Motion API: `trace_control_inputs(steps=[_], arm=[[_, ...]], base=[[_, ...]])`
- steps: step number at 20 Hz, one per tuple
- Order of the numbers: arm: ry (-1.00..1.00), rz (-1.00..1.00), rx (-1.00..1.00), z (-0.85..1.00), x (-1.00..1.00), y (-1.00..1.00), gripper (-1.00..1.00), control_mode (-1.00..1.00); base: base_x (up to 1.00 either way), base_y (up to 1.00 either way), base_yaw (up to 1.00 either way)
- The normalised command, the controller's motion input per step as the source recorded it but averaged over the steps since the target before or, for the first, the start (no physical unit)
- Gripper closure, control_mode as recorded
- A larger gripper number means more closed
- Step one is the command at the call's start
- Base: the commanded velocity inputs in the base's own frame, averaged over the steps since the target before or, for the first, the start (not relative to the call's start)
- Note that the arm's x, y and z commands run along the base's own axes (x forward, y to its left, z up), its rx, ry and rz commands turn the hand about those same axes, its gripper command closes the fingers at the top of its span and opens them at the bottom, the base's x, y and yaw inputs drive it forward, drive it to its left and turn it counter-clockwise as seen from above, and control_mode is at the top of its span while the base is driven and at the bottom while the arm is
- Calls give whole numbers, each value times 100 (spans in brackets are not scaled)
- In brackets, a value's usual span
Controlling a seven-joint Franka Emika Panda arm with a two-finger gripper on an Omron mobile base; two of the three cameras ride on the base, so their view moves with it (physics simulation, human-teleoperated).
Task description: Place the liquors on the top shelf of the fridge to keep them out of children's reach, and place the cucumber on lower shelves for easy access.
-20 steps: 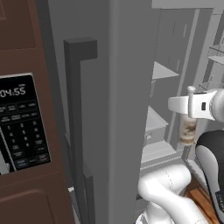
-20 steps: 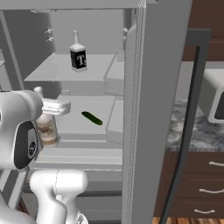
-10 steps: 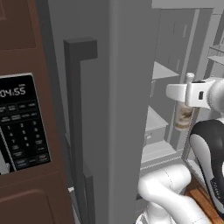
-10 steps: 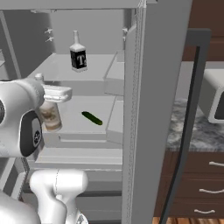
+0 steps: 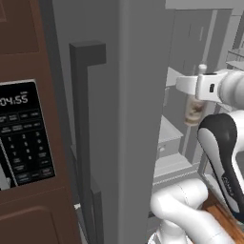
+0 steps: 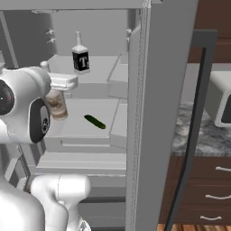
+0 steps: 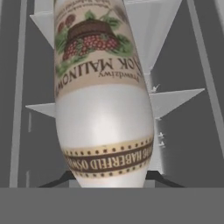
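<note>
My gripper (image 6: 61,83) is shut on the neck of the cream-white liquor bottle (image 6: 56,106), which hangs upright in front of the open fridge (image 6: 155,67). In the left base view the same bottle (image 5: 193,110) hangs below the gripper (image 5: 199,89) by the shelves. The hand view looks along the bottle's berry label (image 7: 103,100). The dark square liquor bottle (image 6: 81,57) stands on the top shelf (image 6: 101,77). On the lower shelf (image 6: 76,131) beneath it lies the cucumber (image 6: 94,122), right of the held bottle.
The fridge's left door with its dark handle (image 5: 88,124) stands close on the left, beside a black keypad panel (image 5: 24,133). The right door's edge (image 6: 149,135) and handle (image 6: 196,113) border the opening. A white microwave (image 6: 221,99) sits on the stone counter above brown drawers (image 6: 207,185).
The gripper has lifted the cream-white bottle upward, from about the lower shelf's height toward the top shelf's height. The dark bottle and cucumber have stayed put.
</note>
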Motion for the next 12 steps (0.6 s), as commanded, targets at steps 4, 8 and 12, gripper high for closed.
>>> trace_control_inputs(steps=[4,8,12], arm=[[0,-2,0,23,26,-1,100,-100],[-4,-3,0,21,26,-8,100,-100],[-7,-4,0,25,26,-11,100,-100]], base=[[0,0,0],[0,0,0],[0,0,0]])
